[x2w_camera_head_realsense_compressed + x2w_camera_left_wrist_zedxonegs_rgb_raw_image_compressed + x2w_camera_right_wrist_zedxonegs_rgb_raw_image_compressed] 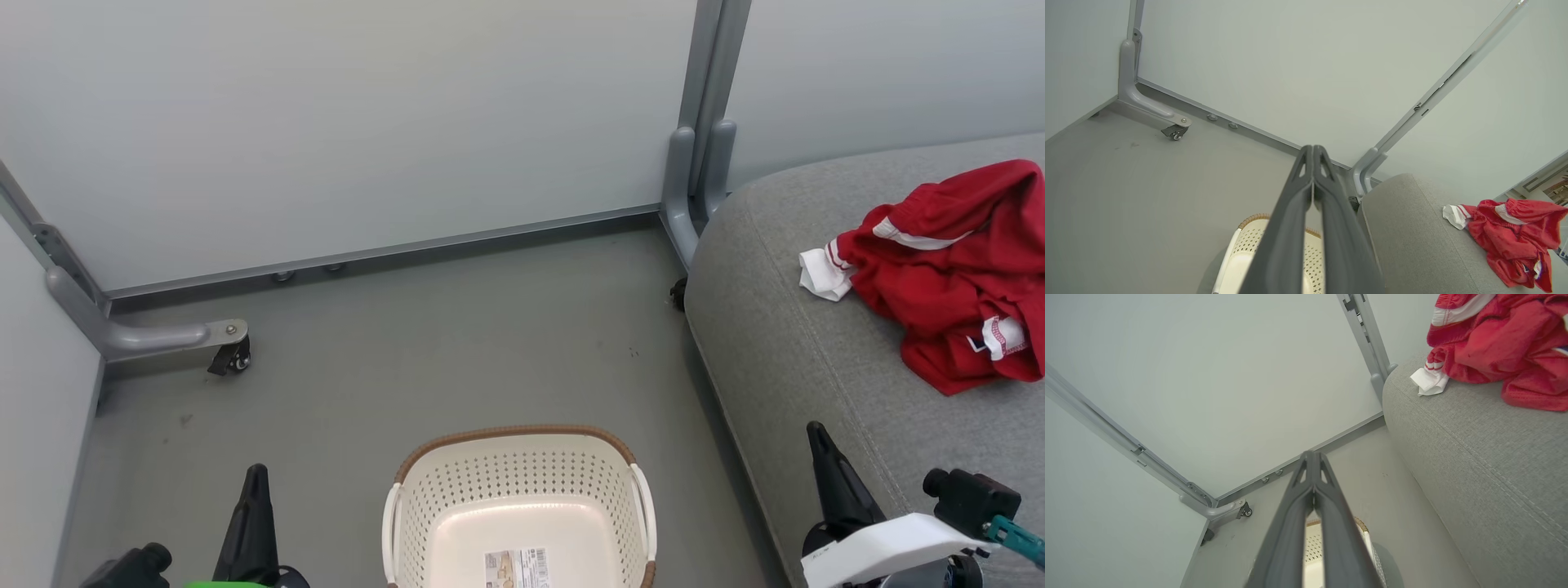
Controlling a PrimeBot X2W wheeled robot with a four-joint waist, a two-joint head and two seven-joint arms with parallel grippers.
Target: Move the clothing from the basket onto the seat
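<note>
Transfer step judged complete: the clothing [955, 269] lies heaped on the seat [784, 359], well apart from the basket [514, 437], bare inside save its barcode sticker [516, 569]; left gripper [1313, 151] and right gripper [1312, 457] — both pinched together, empty — flank the basket; next move likely calls for no further pick.

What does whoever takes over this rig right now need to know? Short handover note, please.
Left gripper: shut, holding nothing, over the floor left of the basket.
Right gripper: shut, holding nothing, by the front edge of the seat.
Clothing: a red and white heap lying on the seat.
Done: the basket, standing on the floor, shows just its barcode sticker inside.
Left: apparently nothing; check the basket's near end, which the head view cuts off.
</note>
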